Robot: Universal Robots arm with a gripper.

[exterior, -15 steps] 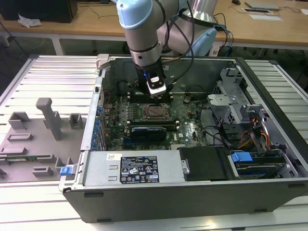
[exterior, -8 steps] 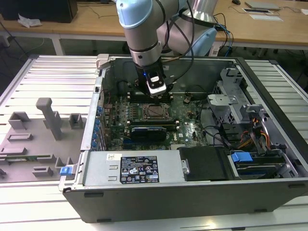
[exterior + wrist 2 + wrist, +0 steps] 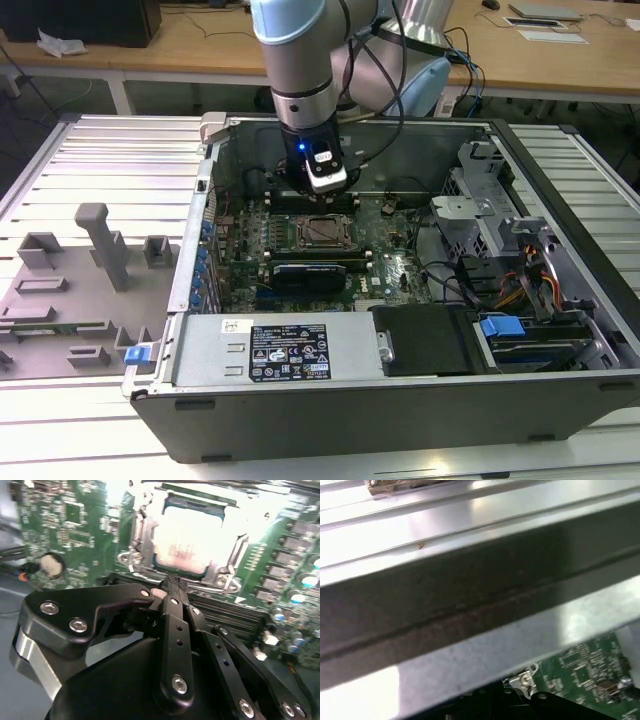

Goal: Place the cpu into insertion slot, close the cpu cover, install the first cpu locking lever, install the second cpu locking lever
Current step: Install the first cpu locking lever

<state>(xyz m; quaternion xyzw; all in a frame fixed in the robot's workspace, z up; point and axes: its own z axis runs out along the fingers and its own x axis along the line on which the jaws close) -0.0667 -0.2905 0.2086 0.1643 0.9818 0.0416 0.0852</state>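
My gripper (image 3: 172, 587) looks matt black with shiny screws; the cpu (image 3: 187, 542) gleams pale metal, cpu cover (image 3: 142, 535) bright silvery steel.

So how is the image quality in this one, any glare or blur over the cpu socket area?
In the second wrist view, strong glare washes out the cpu top and the cpu cover, while the gripper in the foreground looks sharp. In the first wrist view, the case wall is blurred, with blown-out bright bands above it. The exterior view is evenly lit, and the insertion slot reads clearly.

Pale silvery cpu (image 3: 192, 537) flat in the insertion slot (image 3: 318, 231), framed by silvery cpu cover (image 3: 140, 540)
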